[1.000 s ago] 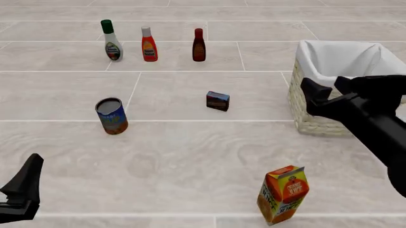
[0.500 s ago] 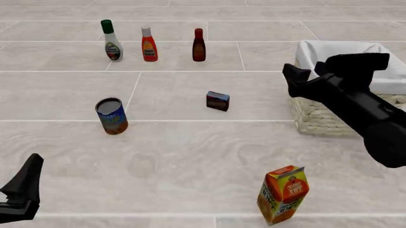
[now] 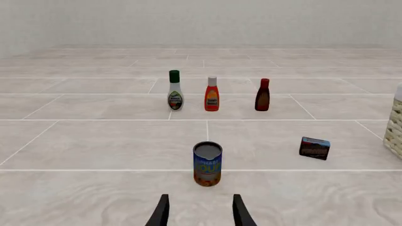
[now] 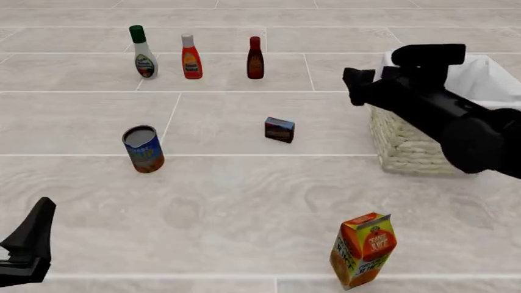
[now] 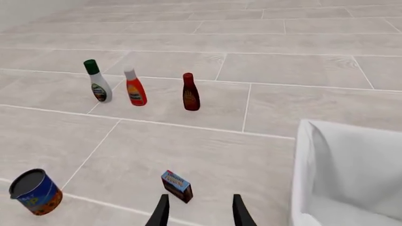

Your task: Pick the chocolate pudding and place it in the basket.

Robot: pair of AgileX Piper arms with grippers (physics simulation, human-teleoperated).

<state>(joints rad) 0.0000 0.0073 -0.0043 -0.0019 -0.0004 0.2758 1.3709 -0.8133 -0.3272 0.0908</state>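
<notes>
The chocolate pudding (image 4: 279,129) is a small dark brown box lying on the floor at mid-table; it also shows in the left wrist view (image 3: 315,148) and the right wrist view (image 5: 177,186). The cream wicker basket (image 4: 401,148) with its white cloth lining stands at the right (image 5: 351,174), and only its edge (image 3: 397,127) enters the left wrist view. My right gripper (image 4: 370,78) hovers open and empty by the basket's left rim, right of and above the pudding; the pudding lies off by its left fingertip. My left gripper (image 4: 33,241) rests open and empty at the near left (image 3: 199,214).
A soup can (image 4: 143,148) stands left of the pudding. An orange juice carton (image 4: 364,249) sits near the front edge. Three bottles line the back: green-capped (image 4: 143,52), red (image 4: 191,56) and dark brown (image 4: 255,58).
My right arm has swung leftward and farther back, from in front of the basket to beside its left rim. The left arm and all objects stayed still.
</notes>
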